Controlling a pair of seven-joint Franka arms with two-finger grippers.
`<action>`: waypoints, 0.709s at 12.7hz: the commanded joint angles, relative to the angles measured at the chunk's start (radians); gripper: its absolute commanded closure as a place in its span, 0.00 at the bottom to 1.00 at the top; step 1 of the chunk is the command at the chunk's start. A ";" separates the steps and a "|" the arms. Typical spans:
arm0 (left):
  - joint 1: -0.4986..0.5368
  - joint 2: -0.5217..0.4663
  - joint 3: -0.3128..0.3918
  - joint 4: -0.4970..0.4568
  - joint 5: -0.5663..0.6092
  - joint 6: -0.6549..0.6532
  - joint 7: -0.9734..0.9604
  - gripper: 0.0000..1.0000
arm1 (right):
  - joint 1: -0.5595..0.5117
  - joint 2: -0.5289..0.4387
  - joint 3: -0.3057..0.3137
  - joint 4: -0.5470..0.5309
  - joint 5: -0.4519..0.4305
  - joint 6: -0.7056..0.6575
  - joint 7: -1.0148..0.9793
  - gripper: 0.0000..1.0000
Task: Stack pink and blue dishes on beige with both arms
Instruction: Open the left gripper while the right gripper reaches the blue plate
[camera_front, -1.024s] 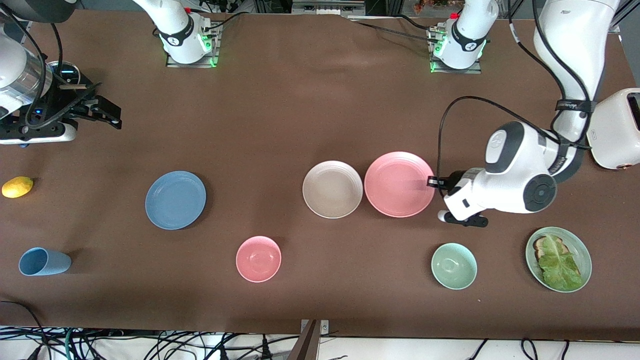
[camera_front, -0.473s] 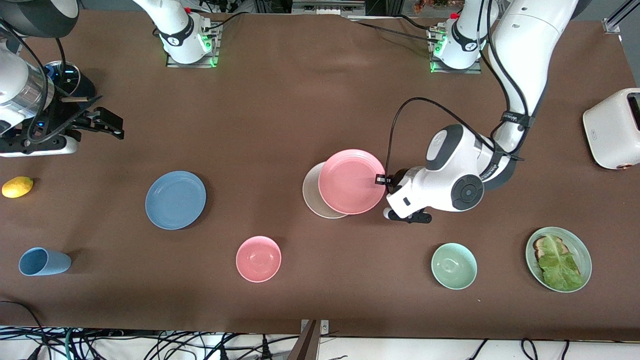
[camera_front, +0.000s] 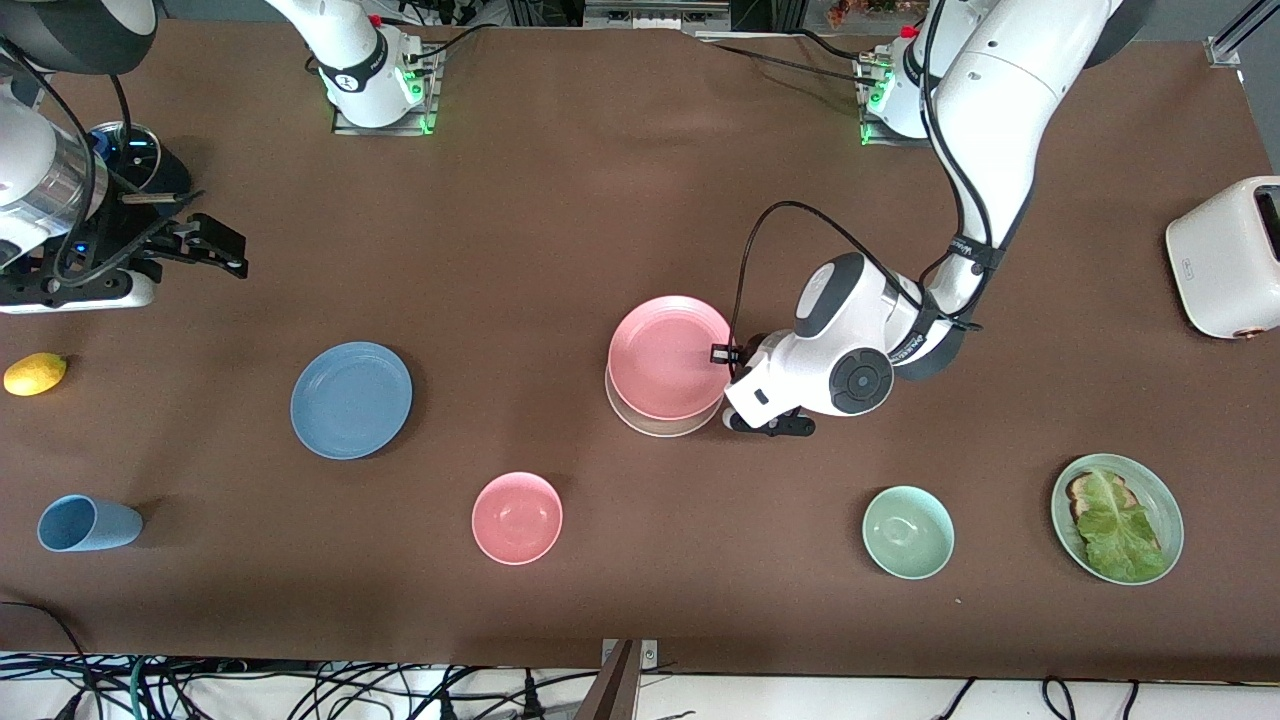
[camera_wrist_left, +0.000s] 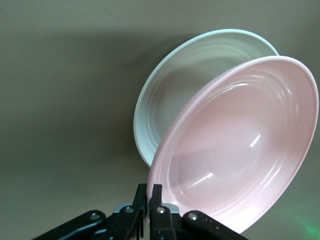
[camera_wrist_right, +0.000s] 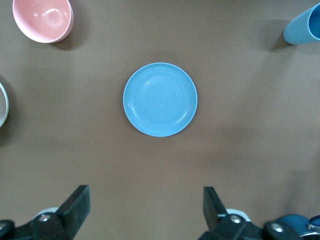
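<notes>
The left hand (camera_front: 727, 353) is clenched on the rim of the pink plate (camera_front: 668, 356), holding it tilted just above the beige plate (camera_front: 660, 425) (whose nearer edge peeks out underneath). In the left wrist view, the pink plate (camera_wrist_left: 240, 150) overlaps most of the beige plate (camera_wrist_left: 170, 105). The blue plate (camera_front: 351, 400) lies flat on the surface (camera_front: 600, 200) toward the right arm's end. The right hand (camera_front: 205, 240) waits released, over that end.
</notes>
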 joint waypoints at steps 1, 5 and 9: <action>-0.040 0.022 0.036 0.040 -0.012 -0.005 -0.015 1.00 | -0.001 0.005 0.000 0.017 0.002 -0.017 -0.008 0.00; -0.053 0.029 0.042 0.037 0.046 -0.007 -0.015 1.00 | -0.003 0.031 0.000 0.012 0.002 -0.016 -0.012 0.00; -0.053 0.031 0.045 0.037 0.054 -0.007 -0.014 1.00 | -0.006 0.078 0.000 0.015 -0.021 0.027 -0.012 0.00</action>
